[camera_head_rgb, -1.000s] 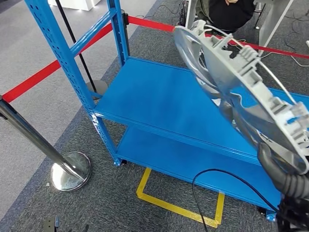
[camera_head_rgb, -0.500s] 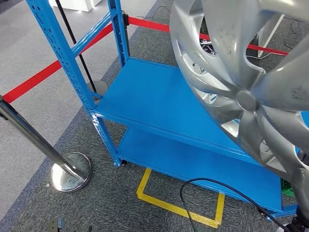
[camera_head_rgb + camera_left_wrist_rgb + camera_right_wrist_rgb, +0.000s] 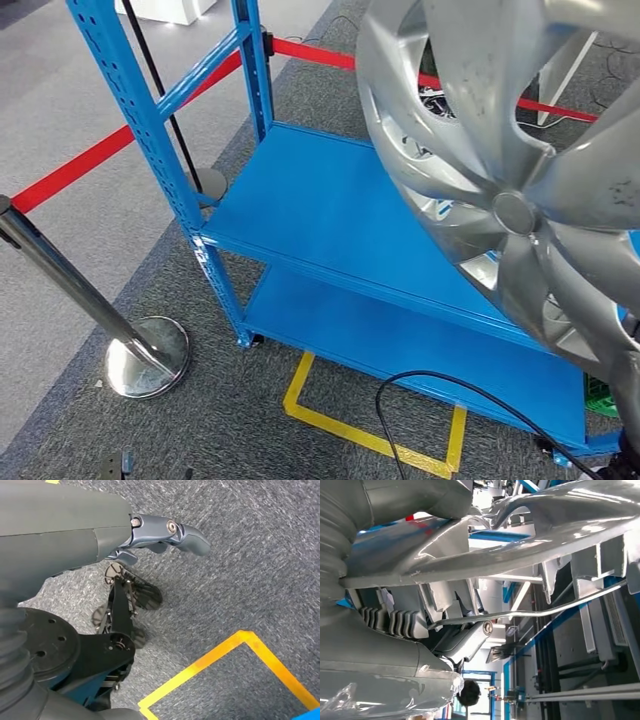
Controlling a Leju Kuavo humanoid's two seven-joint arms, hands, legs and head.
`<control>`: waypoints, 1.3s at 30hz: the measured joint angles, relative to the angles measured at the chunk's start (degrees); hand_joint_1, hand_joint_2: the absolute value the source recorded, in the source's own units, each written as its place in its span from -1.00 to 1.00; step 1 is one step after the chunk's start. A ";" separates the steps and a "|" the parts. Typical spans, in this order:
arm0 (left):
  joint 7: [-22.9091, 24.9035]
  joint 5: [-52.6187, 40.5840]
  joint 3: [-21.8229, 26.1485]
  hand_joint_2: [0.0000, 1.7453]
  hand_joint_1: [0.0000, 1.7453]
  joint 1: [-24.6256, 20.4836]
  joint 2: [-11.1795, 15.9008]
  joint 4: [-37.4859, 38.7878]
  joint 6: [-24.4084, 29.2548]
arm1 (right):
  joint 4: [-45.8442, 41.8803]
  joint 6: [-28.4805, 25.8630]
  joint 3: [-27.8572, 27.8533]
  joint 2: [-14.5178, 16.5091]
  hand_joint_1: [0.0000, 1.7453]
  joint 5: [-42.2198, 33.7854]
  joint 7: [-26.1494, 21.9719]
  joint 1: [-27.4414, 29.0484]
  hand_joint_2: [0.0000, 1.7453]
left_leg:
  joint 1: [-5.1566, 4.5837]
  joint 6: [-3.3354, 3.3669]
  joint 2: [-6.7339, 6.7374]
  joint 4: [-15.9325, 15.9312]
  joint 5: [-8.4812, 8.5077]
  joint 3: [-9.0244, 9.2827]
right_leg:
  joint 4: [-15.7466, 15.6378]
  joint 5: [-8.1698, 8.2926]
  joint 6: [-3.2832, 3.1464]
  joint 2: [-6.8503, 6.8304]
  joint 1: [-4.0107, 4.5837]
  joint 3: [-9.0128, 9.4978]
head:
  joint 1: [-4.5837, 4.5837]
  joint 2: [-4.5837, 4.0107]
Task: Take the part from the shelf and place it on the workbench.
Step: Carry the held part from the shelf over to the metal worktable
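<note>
Head cam: the part, a silver wheel cover (image 3: 513, 190), fills the upper right of frame, spoked face toward me, hub cap approx centre-right. It is raised clear of the blue shelf (image 3: 332, 215), overlapping the shelf's right half in the pic. I see no contact between the two. Shelf has two flat blue decks, upper and lower, w/ perforated blue uprights at upper left.

R wrist cam: right hand (image 3: 433, 630) sits close against the back of the wheel cover; the rim, clips and wire retaining ring run across the frame just beside the ribbed grey cover. Fingers wrap at the rim from behind, so I log it as holding the part; exact finger spread I can't tell, too much is hidden by the cover itself.

L wrist cam: left hand (image 3: 158, 535) hangs over grey carpet, upper-centre of frame. Fingers extended and slightly curved, apart, nothing in them.

Surroundings, head cam: yellow floor tape (image 3: 377, 425) makes a box outline lower centre, in front of the shelf's lower deck. Black cable (image 3: 445, 385) loops across it from lower right. Chrome stanchion (image 3: 90, 310) leans in from left edge, round base lower left. Red barrier belt (image 3: 113, 150) runs diagonally behind the uprights and continues along upper frame behind the part. Green crate corner (image 3: 600, 395) at right edge, partly hidden.
</note>
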 joint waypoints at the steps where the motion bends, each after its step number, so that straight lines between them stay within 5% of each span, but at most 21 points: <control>1: 0.13 -0.45 -0.05 1.00 -1.00 0.01 0.01 0.04 -0.02 | -0.02 0.13 -0.03 0.04 1.00 -0.04 0.06 0.01 1.00 | -0.06 -0.29 -0.05 0.10 -0.22 0.06 | -3.16 1.04 -0.18 0.07 0.04 1.80 | -0.03 0.01; 5: 0.91 -1.21 -0.29 1.00 -1.00 -0.03 0.25 0.11 0.07 | 0.01 0.78 -0.16 0.34 1.00 -2.00 1.36 0.01 1.00 | -0.16 -1.27 -0.05 0.53 -0.53 -0.19 | -6.28 1.03 -1.25 0.23 0.12 3.12 | -0.17 0.00; 7: 1.06 -0.90 -0.29 1.00 -1.00 -0.15 0.55 0.22 0.27 | 0.28 1.19 -0.33 0.58 1.00 -4.20 2.43 -0.10 1.00 | -0.08 -2.01 0.08 2.28 -2.30 -0.99 | -6.44 1.22 -1.87 0.07 -0.06 2.94 | -0.37 0.01; 10: 1.16 -0.46 -0.28 1.00 -1.00 -0.29 0.97 0.51 0.47 | 1.13 1.40 -0.52 0.99 1.00 -6.27 3.70 -0.31 1.00 | 0.35 -2.99 0.21 12.34 -8.23 -5.23 | -6.51 1.57 -2.57 -0.30 -0.15 2.40 | -0.73 0.02; 12: 1.34 -0.36 -0.27 1.00 -1.00 -0.30 1.35 0.72 0.51 | 1.99 1.22 -0.53 1.16 1.00 -6.45 4.14 -0.53 1.00 | 0.59 -3.24 0.21 16.71 -9.26 -6.90 | -6.49 1.92 -2.66 -0.42 -0.13 1.93 | -0.78 0.01; 14: 1.63 -0.73 -0.30 1.00 -1.00 -0.33 1.75 0.83 0.76 | 2.66 0.86 -0.54 1.25 1.00 -6.48 4.25 -0.71 1.00 | 0.77 -3.28 0.23 12.99 -6.28 -4.61 | -6.47 2.37 -2.46 -0.44 -0.17 1.53 | -0.84 0.00; 17: 2.04 -1.88 -0.67 1.00 -1.00 -0.47 2.12 0.97 1.33 | 2.99 0.45 -0.63 1.30 1.00 -6.66 4.26 -0.89 1.00 | 0.94 -3.15 0.21 2.14 -2.36 1.55 | -6.39 3.17 -1.67 -0.41 0.01 1.07 | -0.92 0.02; 21: 2.16 -2.37 -1.23 1.00 -1.00 -0.33 2.22 1.15 1.43 | 3.11 0.26 -0.72 1.40 1.00 -6.80 4.30 -0.72 1.00 | 0.79 -1.83 0.19 0.20 -1.26 1.39 | -6.49 4.12 -0.38 -0.34 -0.05 0.29 | -1.00 0.00; 23: 2.21 -2.42 -1.28 1.00 -1.00 -0.24 2.31 1.20 1.44 | 3.18 0.20 -0.78 1.40 1.00 -6.81 4.32 -0.60 1.00 | 0.91 -0.93 0.41 0.10 -0.25 0.40 | -3.61 0.86 0.10 -0.29 -0.15 -0.99 | -0.84 0.01; 26: 2.25 -2.56 -1.30 1.00 -1.00 -0.24 2.50 1.22 1.49 | 3.36 0.09 -0.87 1.40 1.00 -6.85 4.34 -0.57 1.00 | 0.68 -0.47 0.49 0.16 1.09 -1.38 | 7.26 -6.43 0.35 -0.31 -0.09 -3.59 | -0.66 0.00; 28: 2.32 -2.71 -1.31 1.00 -1.00 -0.23 2.52 1.26 1.49 | 3.56 0.02 -0.96 1.40 1.00 -6.93 4.36 -0.56 1.00 | 0.45 -0.42 0.52 0.19 1.93 -2.43 | 9.64 -6.18 0.11 -0.30 0.05 -2.60 | -0.66 0.01; 30: 2.45 -2.80 -1.33 1.00 -1.00 -0.24 2.51 1.28 1.50 | 3.66 -0.05 -1.09 1.40 1.00 -7.01 4.37 -0.59 1.00 | 0.29 -0.52 0.50 0.23 2.65 -3.18 | 3.80 -3.28 -0.53 -0.29 0.32 2.31 | -0.67 0.02; 33: 2.79 -2.87 -1.36 1.00 -1.00 -0.26 2.48 1.36 1.62 | 3.63 0.05 -1.26 1.42 1.00 -7.21 4.36 -0.71 1.00 | 0.05 -1.14 0.50 0.35 3.68 -3.95 | -7.08 -3.01 -1.41 -0.24 0.74 9.49 | -0.70 0.01; 36: 3.08 -2.94 -1.37 1.00 -1.00 -0.24 2.56 1.43 2.14 | 3.64 0.23 -1.55 1.43 1.00 -7.50 4.34 -0.52 1.00 | 0.05 -2.00 0.51 0.45 4.67 -4.67 | -8.55 -2.74 -2.04 -0.24 0.72 9.28 | -0.68 0.01; 37: 3.14 -2.95 -1.37 1.00 -1.00 -0.22 2.57 1.46 2.29 | 3.64 0.29 -1.62 1.43 1.00 -7.62 4.34 -0.44 1.00 | 0.03 -2.33 0.52 0.99 3.92 -5.15 | -8.60 -2.25 -2.37 -0.31 0.57 8.81 | -0.73 0.01; 39: 3.28 -2.95 -1.37 1.00 -1.00 -0.21 2.58 1.52 2.45 | 3.64 0.47 -1.77 1.44 1.00 -7.90 4.31 -0.28 1.00 | 0.20 -3.06 0.56 5.21 -0.39 -6.97 | -8.71 -1.13 -2.94 -0.51 0.30 7.74 | -0.94 0.01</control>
